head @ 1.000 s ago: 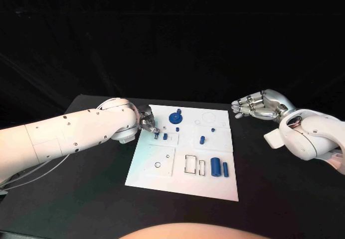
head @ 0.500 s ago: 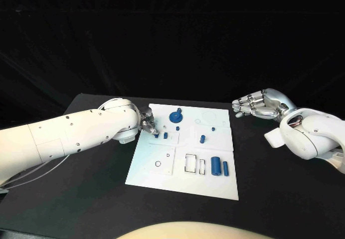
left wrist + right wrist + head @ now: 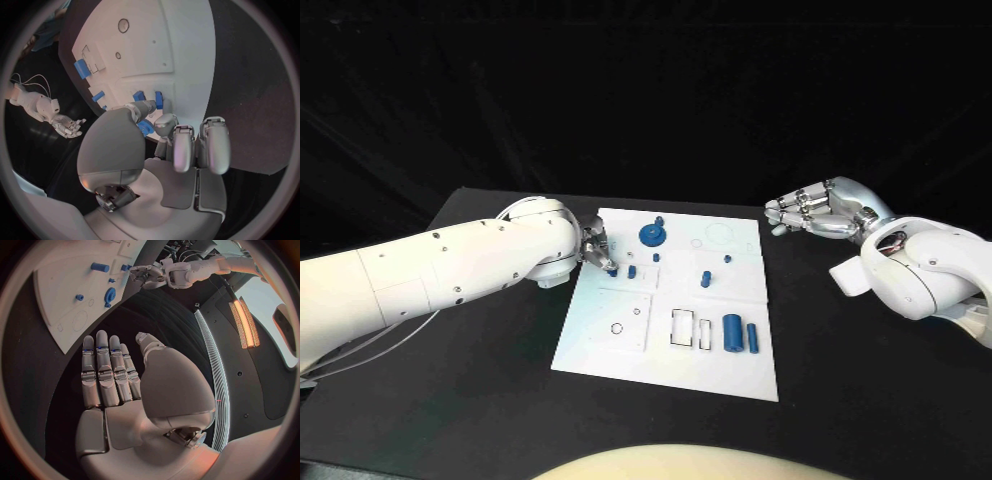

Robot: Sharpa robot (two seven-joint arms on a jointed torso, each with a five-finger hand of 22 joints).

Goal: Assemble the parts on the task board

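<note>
Head view shows the white task board lying flat in the middle of the black surface, with small blue parts spread over it. A round, knobbed part stands near the far edge, a short peg sits just beside the left hand, another small peg stands nearer the middle, and two longer cylinders lie side by side toward the near right corner, next to rectangular outlines.

The left hand is low over the board's left side, its fingertips bunched close to a blue piece. Whether it truly pinches that piece cannot be told, since the fingers hide the contact. The right hand hangs off the board's right edge, well apart from every part, fingers part curled and close together, holding nothing.

The parts look like hard, smooth plastic: light, stiff, unlikely to break, but probably slick and apt to roll or tip. A fingertip pinch across the sides of a peg, near its upper end, seems best. The board looks matt and rigid, with shallow recesses and small holes.
</note>
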